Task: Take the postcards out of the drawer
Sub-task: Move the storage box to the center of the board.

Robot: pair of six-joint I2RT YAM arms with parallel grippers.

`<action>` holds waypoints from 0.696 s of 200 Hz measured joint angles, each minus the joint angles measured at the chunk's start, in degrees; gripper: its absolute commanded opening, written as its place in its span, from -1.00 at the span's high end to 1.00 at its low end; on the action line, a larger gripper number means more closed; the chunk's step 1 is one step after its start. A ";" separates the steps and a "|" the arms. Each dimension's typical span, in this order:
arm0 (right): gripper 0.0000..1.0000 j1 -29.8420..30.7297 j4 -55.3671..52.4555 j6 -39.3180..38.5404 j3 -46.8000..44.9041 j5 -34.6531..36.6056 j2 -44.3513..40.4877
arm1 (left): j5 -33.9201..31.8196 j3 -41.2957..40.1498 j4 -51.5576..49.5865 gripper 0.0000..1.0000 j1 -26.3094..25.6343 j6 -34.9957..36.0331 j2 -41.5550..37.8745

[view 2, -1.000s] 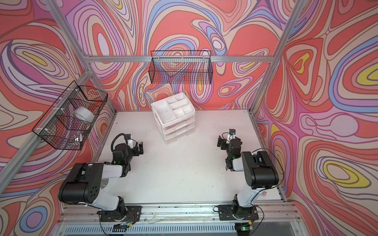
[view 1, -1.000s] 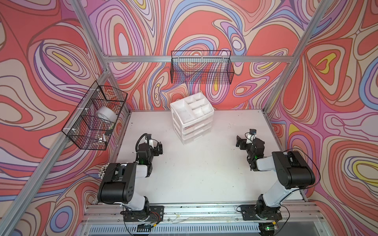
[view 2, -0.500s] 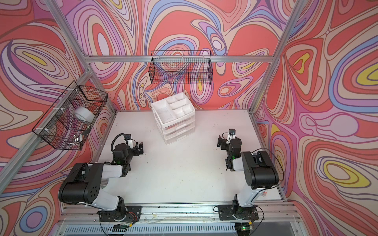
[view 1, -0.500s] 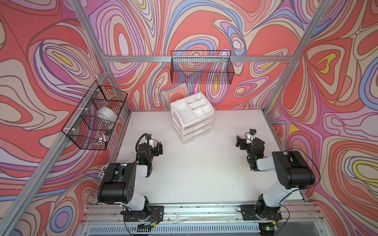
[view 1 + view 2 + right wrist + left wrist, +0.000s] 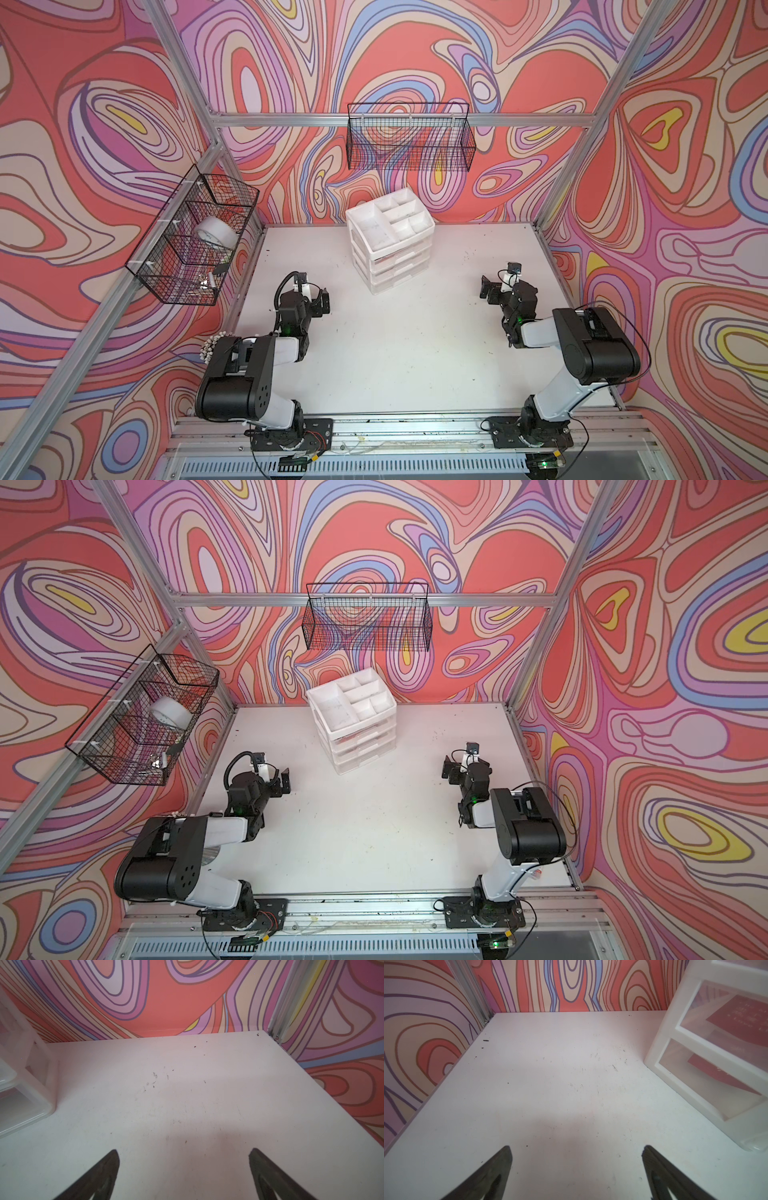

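Clear plastic was the likely trouble, as I judged it: the three drawers (image 5: 399,266) of the white organizer (image 5: 390,224) looked shut, and their fronts offered only a shallow lip for a fingertip. A pull by one tool alone could have dragged the light organizer across the table (image 5: 399,353) instead of sliding a drawer out, unless the other arm braced the frame. Red postcards (image 5: 737,1016) showed through the side of one drawer (image 5: 695,1022), and more red lay in the drawer under it, so opening the wrong one was a further risk; how the cards were shared out could not be told. Flat cards on a drawer floor would have been hard to pinch, and a tip coming down steeply might have bent one or pushed it away.

The left tool (image 5: 576,1151) stood wide, holding nothing, with only bare table beneath it. The right tool (image 5: 184,1154) was spread wide and empty over bare table. The organizer stood beyond both tools and between them, apart from each, its nearest corner ahead of the left tool and toward that tool's inner side. Farther off, a wire basket (image 5: 409,158) hung on the back wall past the organizer, and a second wire basket (image 5: 183,266) holding a roll of tape (image 5: 214,237) hung on the side wall outward of the left tool.
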 measured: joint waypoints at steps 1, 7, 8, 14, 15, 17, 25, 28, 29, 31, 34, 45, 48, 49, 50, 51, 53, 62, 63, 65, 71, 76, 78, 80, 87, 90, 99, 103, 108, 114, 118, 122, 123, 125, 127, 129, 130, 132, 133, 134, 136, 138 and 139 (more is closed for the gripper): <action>-0.97 0.00 -0.28 0.09 0.07 0.17 -0.15 | -0.15 -0.15 -0.39 -1.00 0.00 -0.13 -0.87; -0.97 0.00 -3.06 0.55 0.90 1.53 -1.22 | -0.76 -0.48 -1.57 -1.00 0.00 -0.37 -3.56; -0.97 0.00 -3.43 0.61 1.03 1.70 -1.40 | -0.85 -0.52 -1.75 -1.00 0.00 -0.46 -4.09; -0.97 0.00 -6.40 0.94 2.36 2.84 -2.64 | -1.53 -0.66 -3.50 -1.00 0.00 -1.03 -7.67; -0.97 0.00 -6.80 0.96 2.56 2.93 -2.80 | -1.60 -0.68 -3.76 -1.00 0.00 -1.11 -8.22; -0.97 0.00 -7.61 1.03 2.95 3.17 -3.15 | -1.70 -0.66 -4.37 -1.00 0.00 -1.16 -9.11; -0.93 0.00 -11.56 1.40 5.38 3.91 -5.03 | -2.16 -0.57 -6.75 -1.00 0.00 -2.08 -14.36; -0.91 0.00 -13.11 1.49 6.43 4.22 -5.81 | -2.23 -0.55 -7.43 -1.00 -0.02 -2.34 -15.96; -0.91 0.00 -13.55 1.51 6.69 4.24 -6.01 | -2.34 -0.50 -7.98 -1.00 -0.02 -2.54 -16.94; -0.90 0.00 -14.43 1.62 7.28 4.35 -6.38 | -2.36 -0.37 -8.44 -1.00 0.00 -2.69 -17.86; -0.90 0.00 -15.93 1.90 8.44 4.61 -7.15 | -2.40 -0.22 -9.42 -1.00 -0.02 -3.10 -19.85; -0.87 0.00 -21.16 2.71 12.57 5.27 -9.53 | -2.51 1.44 -14.05 -1.00 -0.09 -4.59 -25.90; -0.87 0.02 -22.71 3.10 13.92 5.42 -10.25 | -2.54 1.95 -14.93 -1.00 -0.11 -5.09 -27.17; -0.87 0.02 -23.12 3.17 14.23 5.44 -10.40 | -2.56 2.32 -15.67 -1.00 -0.13 -5.40 -27.89; -0.86 0.02 -23.58 3.26 14.56 5.44 -10.56 | -2.54 2.51 -16.04 -1.00 -0.13 -5.53 -28.22; -0.86 0.02 -24.39 3.45 15.17 5.49 -10.86 | -2.56 2.73 -16.39 -1.00 -0.13 -5.70 -28.50; -0.86 0.02 -25.14 3.69 15.82 5.51 -11.17 | -2.54 3.39 -17.27 -1.00 -0.15 -6.16 -29.49; -0.83 0.04 -29.53 5.16 19.21 5.42 -12.72 | -2.49 6.19 -20.98 -1.00 -0.33 -7.91 -32.61; -0.83 0.04 -30.34 5.40 19.82 5.35 -12.96 | -2.47 6.47 -21.35 -1.00 -0.35 -8.07 -32.83; -0.82 0.04 -31.10 5.66 20.41 5.31 -13.22 | -2.38 7.39 -22.18 -1.00 -0.33 -8.39 -33.42; -0.79 0.04 -33.83 6.78 22.36 4.79 -14.08 | -2.05 9.49 -23.85 -1.00 -0.39 -9.18 -34.71; -0.77 0.07 -36.06 7.82 23.82 4.24 -14.73 | -1.64 11.32 -24.94 -1.00 -0.39 -9.77 -35.60; -0.76 0.07 -37.11 8.33 24.52 3.87 -14.99 | -1.36 12.22 -25.35 -1.00 -0.39 -9.99 -35.93; -0.74 0.07 -37.73 8.68 24.96 3.63 -15.21 | -1.20 12.79 -25.55 -1.00 -0.39 -10.12 -36.15; -0.71 0.07 -40.63 10.32 26.73 2.23 -15.91 | -0.31 15.30 -26.73 -1.00 -0.44 -10.75 -36.85; -0.70 0.07 -41.86 10.93 27.41 1.55 -16.13 | 0.02 16.44 -27.36 -1.00 -0.44 -10.99 -36.96; -0.66 0.09 -44.54 12.90 28.72 -0.28 -16.72 | 1.57 19.85 -29.42 -1.00 -0.44 -11.43 -36.81; -0.65 0.15 -45.64 13.81 29.11 -1.33 -16.94 | 2.40 21.75 -30.84 -1.00 -0.44 -11.56 -36.30; -0.63 0.24 -46.86 14.95 29.44 -2.47 -17.14 | 3.58 24.24 -32.35 -1.00 -0.44 -11.67 -35.43; -0.62 0.35 -48.13 16.17 29.64 -3.78 -17.27 | 5.18 27.80 -34.51 -1.00 -0.44 -11.72 -33.83; -0.60 0.46 -48.98 16.98 29.70 -4.66 -17.29 | 6.03 30.05 -36.06 -1.00 -0.46 -11.78 -32.63; -0.59 0.66 -49.81 17.75 29.70 -5.57 -17.29 | 7.10 32.30 -37.40 -1.00 -0.50 -11.72 -31.19; -0.59 0.72 -50.10 18.05 29.70 -5.90 -17.29 | 7.26 32.76 -37.68 -1.00 -0.52 -11.72 -30.91; -0.58 0.79 -50.45 18.45 29.70 -6.23 -17.29 | 7.82 34.14 -38.42 -1.00 -0.61 -11.72 -30.14; -0.58 0.85 -50.80 18.71 29.70 -6.60 -17.27 | 8.22 34.99 -38.82 -0.99 -0.70 -11.72 -29.62; -0.57 1.01 -51.36 19.06 29.70 -7.13 -17.22 | 8.66 36.28 -39.56 -0.96 -0.81 -11.69 -28.70; -0.57 1.05 -51.52 19.12 29.70 -7.26 -17.22 | 8.81 36.65 -39.80 -0.94 -0.83 -11.72 -28.41; -0.57 1.18 -52.00 19.63 29.70 -7.67 -17.18 | 9.31 37.83 -40.46 -0.88 -0.94 -11.69 -27.65; -0.57 1.25 -52.19 19.78 29.70 -7.85 -17.16 | 9.44 38.25 -40.65 -0.86 -1.01 -11.69 -27.36; -0.57 1.33 -52.39 19.93 29.73 -7.98 -17.14 | 9.57 38.62 -40.89 -0.83 -1.05 -11.69 -27.08; -0.57 1.53 -52.85 20.20 29.75 -8.31 -17.07 | 9.97 39.71 -41.70 -0.77 -1.20 -11.67 -26.16; -0.56 1.64 -53.20 20.41 29.75 -8.57 -17.05 | 10.25 40.46 -42.16 -0.73 -1.31 -11.67 -25.62; -0.56 1.70 -53.31 20.55 29.77 -8.68 -17.03 | 10.40 40.79 -42.38 -0.71 -1.38 -11.67 -25.35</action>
